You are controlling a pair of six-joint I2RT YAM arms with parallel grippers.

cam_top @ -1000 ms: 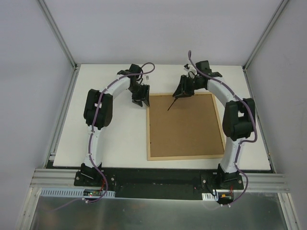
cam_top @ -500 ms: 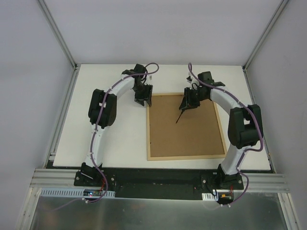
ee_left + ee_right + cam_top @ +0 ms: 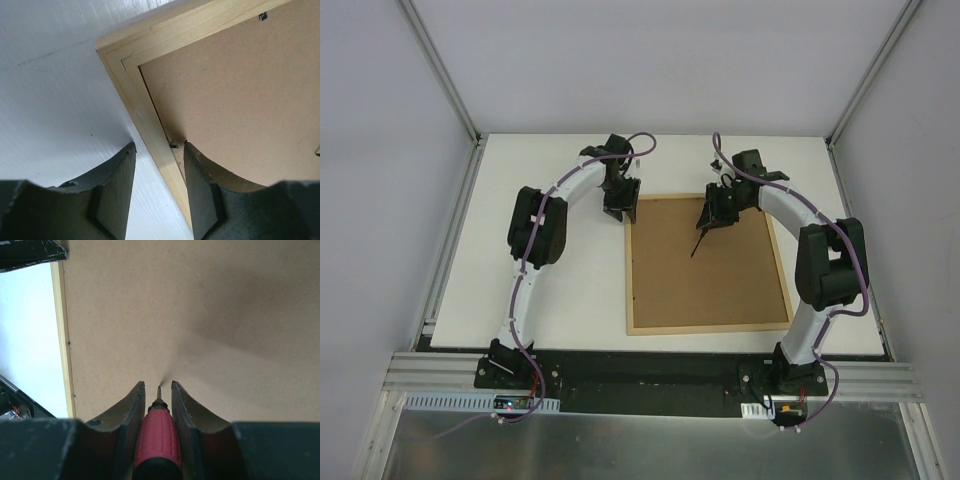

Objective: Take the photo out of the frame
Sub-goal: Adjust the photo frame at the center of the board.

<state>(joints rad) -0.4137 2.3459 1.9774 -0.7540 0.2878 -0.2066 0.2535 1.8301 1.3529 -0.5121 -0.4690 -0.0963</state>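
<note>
Leftward, the left gripper (image 3: pixel 159 146) has its fingers spread astride the left rail of the frame (image 3: pixel 710 285), near the far corner. That frame lies back-up on the white table (image 3: pixel 570 280). The right gripper (image 3: pixel 157 385) pinches a red-handled screwdriver (image 3: pixel 156 440), tip seemingly touching the brown back.

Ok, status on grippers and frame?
Left gripper open, astride the frame edge by a tab. Right gripper shut on screwdriver, tip over the backing. Frame face down, photo unseen.
</note>
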